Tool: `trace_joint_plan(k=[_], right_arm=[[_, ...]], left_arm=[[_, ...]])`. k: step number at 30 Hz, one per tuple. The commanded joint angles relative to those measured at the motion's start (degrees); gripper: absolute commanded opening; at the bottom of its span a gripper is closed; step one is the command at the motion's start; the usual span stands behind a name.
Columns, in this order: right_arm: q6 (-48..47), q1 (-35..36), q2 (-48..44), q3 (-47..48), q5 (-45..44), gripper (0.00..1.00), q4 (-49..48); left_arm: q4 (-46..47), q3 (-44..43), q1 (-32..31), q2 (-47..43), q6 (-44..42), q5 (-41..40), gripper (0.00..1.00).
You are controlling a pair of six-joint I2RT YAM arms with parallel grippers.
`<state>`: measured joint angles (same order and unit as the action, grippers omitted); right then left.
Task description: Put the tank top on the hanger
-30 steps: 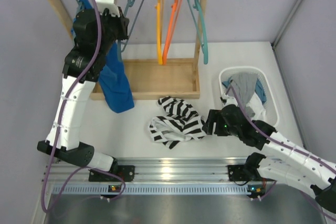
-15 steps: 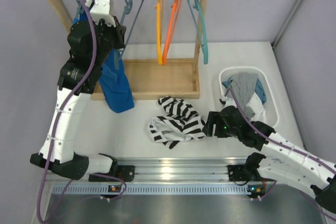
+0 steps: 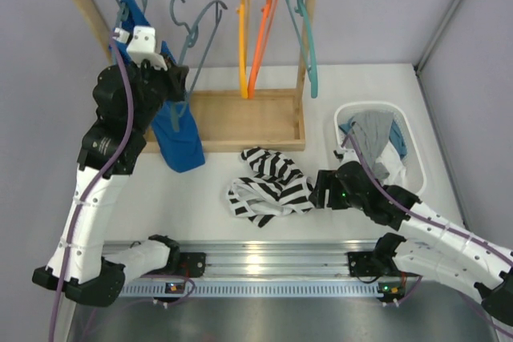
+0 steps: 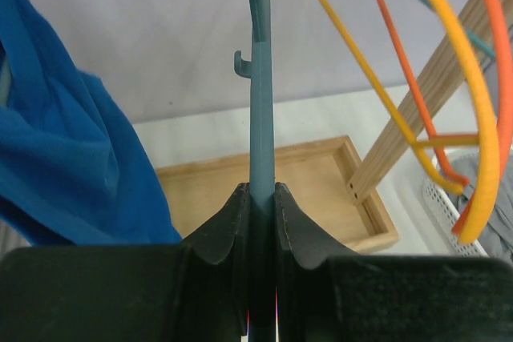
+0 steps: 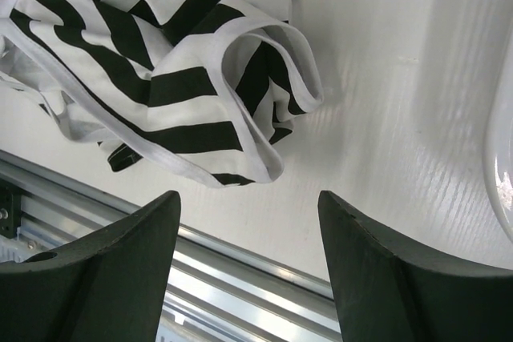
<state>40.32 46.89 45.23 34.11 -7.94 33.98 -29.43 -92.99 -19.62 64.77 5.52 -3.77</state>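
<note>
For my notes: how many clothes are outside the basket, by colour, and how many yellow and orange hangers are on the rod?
Striped tank top: 1
Blue top: 1
Yellow hanger: 1
Orange hanger: 1
Total: 4

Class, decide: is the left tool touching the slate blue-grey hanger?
Touching. The left wrist view shows the left tool clamped on the hanger, with no gap on either side.
</note>
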Motion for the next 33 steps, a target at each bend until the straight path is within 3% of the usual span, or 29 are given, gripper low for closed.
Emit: trace_joint_plan(k=[1, 6, 8, 11, 16, 19, 25, 30, 33], right_arm=[[-2.9, 0.9, -2.2, -0.3, -1.4, 0.69, -2.4], [-4.9, 5.1, -2.5, 0.2, -4.1, 0.61, -2.8], [-4.3, 10.2, -1.5, 0.3, -5.9, 0.56, -4.1], [-2.2, 19.1, 1.8, 1.0, -13.3, 0.53, -4.7], [1.2, 26.9, 11.4, 3.2, -23.9, 0.52, -3.4], [2.1, 27.9, 15.7, 2.7, -27.0, 0.52, -3.6], [2.0, 29.2, 19.4, 0.6, -29.6, 0.75, -8.8], [2.7, 29.6, 23.0, 1.6, -31.8, 0.75, -10.1], [5.7, 30.4, 24.5, 2.5, -34.3, 0.71, -7.8]], left_arm=[[2.4, 7.0, -0.2, -5.8, 4.7, 1.9, 0.0], [3.1, 21.1, -0.3, -15.3, 10.8, 9.7, 0.0], [1.8, 25.3, -0.3, -18.8, 12.4, 10.8, 0.0], [0.0, 29.9, -0.4, -22.0, 15.5, 13.5, 0.0], [-0.5, 37.6, -0.5, -26.7, 19.6, 19.4, 0.0], [-1.6, 39.1, -0.8, -28.5, 20.5, 22.0, 0.0], [-5.4, 38.0, -0.9, -28.9, 18.4, 23.0, 0.0], [-5.7, 36.6, -1.0, -26.2, 17.0, 23.1, 0.0], [-5.7, 35.5, -1.7, -24.3, 16.1, 22.4, 0.0]])
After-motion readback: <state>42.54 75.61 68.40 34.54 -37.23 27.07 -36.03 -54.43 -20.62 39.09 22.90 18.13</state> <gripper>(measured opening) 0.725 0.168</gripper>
